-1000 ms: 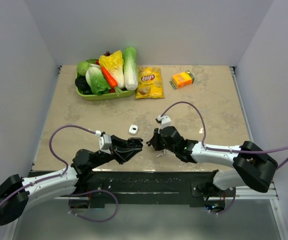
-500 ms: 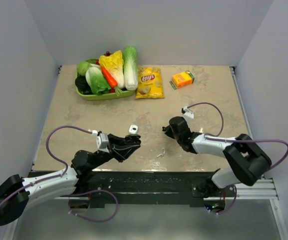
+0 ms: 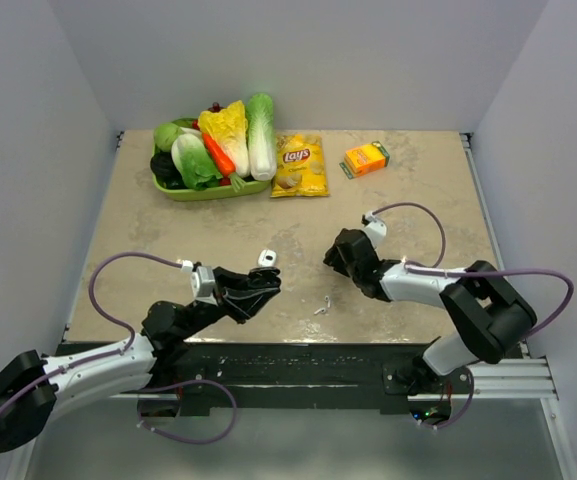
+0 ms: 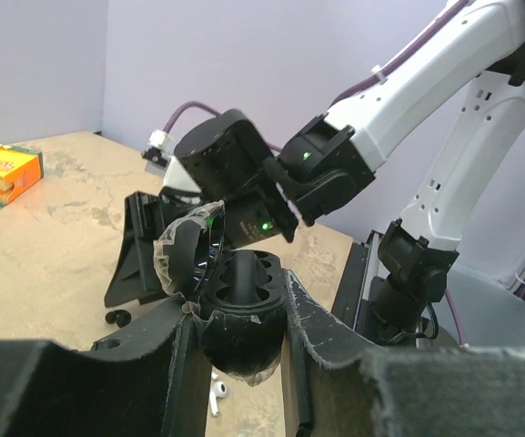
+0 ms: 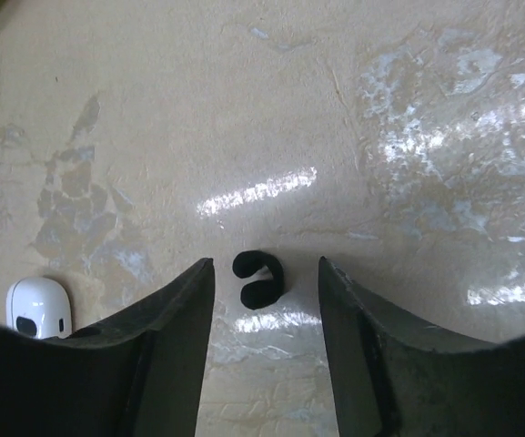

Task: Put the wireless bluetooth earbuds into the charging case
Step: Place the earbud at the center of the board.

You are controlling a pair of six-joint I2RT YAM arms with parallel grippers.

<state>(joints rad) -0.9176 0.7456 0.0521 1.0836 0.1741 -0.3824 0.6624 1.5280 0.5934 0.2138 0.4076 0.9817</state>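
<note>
My left gripper (image 4: pixel 239 309) is shut on the black charging case (image 4: pixel 244 337) and holds it off the table with its lid (image 4: pixel 178 259) open and its sockets facing up. In the top view the left gripper (image 3: pixel 261 286) sits left of centre. My right gripper (image 5: pixel 265 264) stands open, low over the table, with a small black earbud (image 5: pixel 257 278) lying loose between its fingers and touching neither. From above, the right gripper (image 3: pixel 336 252) hides that earbud. The left wrist view shows a black earbud (image 4: pixel 115 316) on the table under the right gripper's fingers (image 4: pixel 144 250).
A small white rounded piece (image 3: pixel 266 258) lies between the arms, seen also as the white piece (image 5: pixel 37 308). White earbuds (image 3: pixel 322 305) lie near the front edge. A green tray of vegetables (image 3: pixel 208 190), a yellow chips bag (image 3: pixel 300 165) and an orange box (image 3: pixel 365 159) stand at the back.
My right gripper has drawn back to the right, away from the left gripper, and its jaws have opened around the black earbud on the table. The left gripper has barely moved.
</note>
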